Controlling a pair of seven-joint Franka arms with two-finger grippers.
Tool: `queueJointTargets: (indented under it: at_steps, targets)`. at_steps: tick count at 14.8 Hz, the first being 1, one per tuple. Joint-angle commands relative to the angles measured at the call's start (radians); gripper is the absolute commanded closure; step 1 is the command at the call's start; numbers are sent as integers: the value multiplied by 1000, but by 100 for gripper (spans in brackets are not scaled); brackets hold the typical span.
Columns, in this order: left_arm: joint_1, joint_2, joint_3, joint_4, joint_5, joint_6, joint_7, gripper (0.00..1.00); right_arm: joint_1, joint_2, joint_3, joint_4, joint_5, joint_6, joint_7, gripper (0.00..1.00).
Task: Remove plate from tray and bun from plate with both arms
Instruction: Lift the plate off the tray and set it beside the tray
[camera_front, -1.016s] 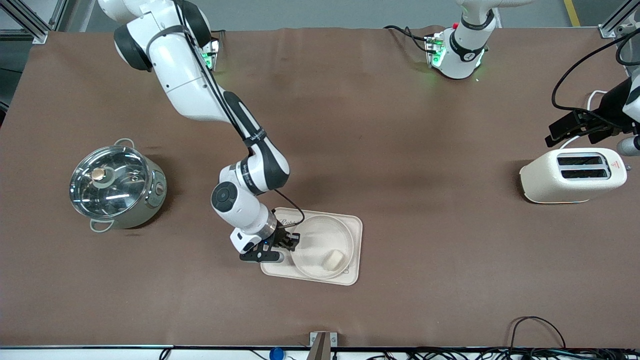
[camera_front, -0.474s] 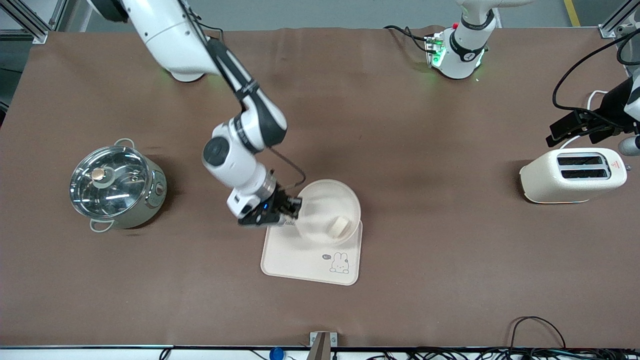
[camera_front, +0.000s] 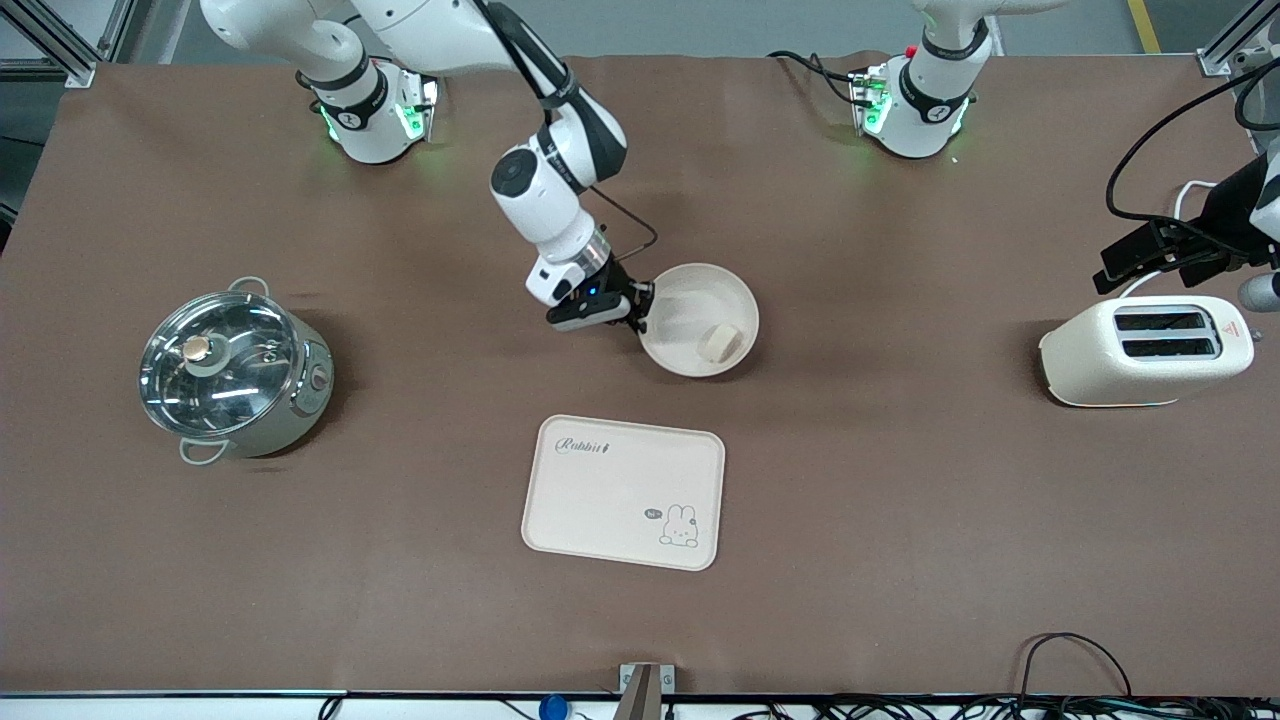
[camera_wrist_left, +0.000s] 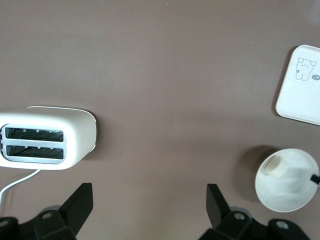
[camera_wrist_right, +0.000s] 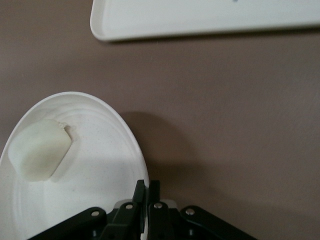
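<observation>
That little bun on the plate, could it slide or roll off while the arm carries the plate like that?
Possibly. The bun lies loose on the plate, near the rim away from the right gripper, which pinches only one edge, so a tilt might send it sliding. The raised rim would probably stop it. It looks light and blocky, so more likely to slide than roll.

Brown table (camera_front: 900, 500) (matte), pot (camera_front: 235, 375), tray (camera_front: 610, 480), toaster (camera_front: 1145, 350)

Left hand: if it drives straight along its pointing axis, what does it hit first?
Likely bare table. The left hand, fingers open, points down at brown surface between the toaster and the plate; nothing else shows in that line.
</observation>
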Motion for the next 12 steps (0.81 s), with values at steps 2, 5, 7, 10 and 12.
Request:
queueJointTargets:
  at_steps: [2, 5, 7, 10, 12]
  targets:
    - [-2, 8, 2, 23, 15, -19, 15, 0, 4, 11, -4, -11, 27, 3, -13, 69]
    - [-2, 9, 2, 23, 17, -19, 17, 0, -13, 11, -7, 27, 27, -13, -25, 20]
    - [-2, 17, 2, 23, 15, -19, 17, 0, -61, 8, -18, 79, 14, -92, -36, 0]
    - [2, 29, 2, 23, -11, -19, 26, 0, -127, 1, -88, 183, -51, -239, -115, 0]
    - [-19, 35, -7, 18, -14, -18, 5, 0, -131, -5, -194, 274, -94, -388, -145, 0]
